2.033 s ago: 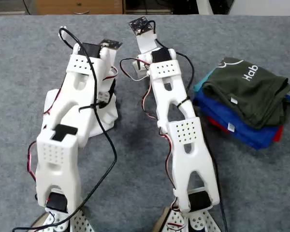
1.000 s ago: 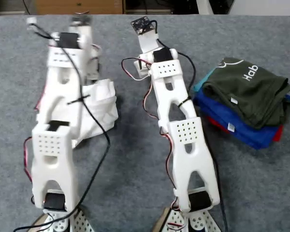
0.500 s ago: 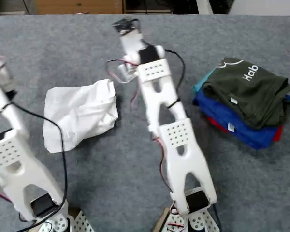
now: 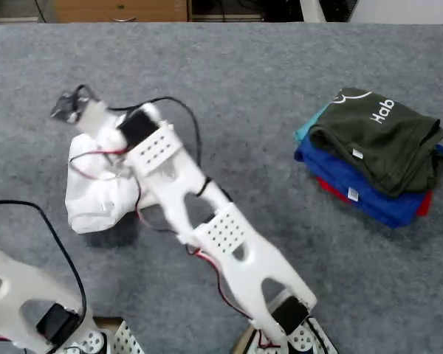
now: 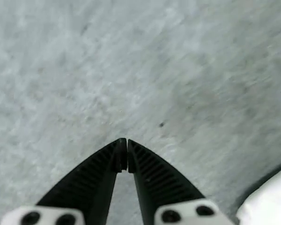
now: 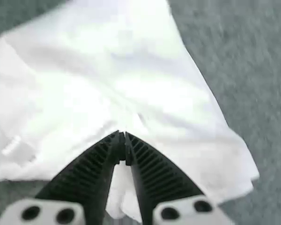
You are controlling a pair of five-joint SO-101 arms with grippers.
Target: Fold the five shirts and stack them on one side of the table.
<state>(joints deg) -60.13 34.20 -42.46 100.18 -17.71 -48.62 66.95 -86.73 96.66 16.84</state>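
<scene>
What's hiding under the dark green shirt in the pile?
Under the dark green shirt peek a teal edge, a blue shirt and a red shirt at the bottom. Their middles are covered.

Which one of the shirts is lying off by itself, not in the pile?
The white shirt, crumpled alone beneath the right gripper. The dark green shirt, blue shirt, teal shirt and red shirt are folded in one stack.
</scene>
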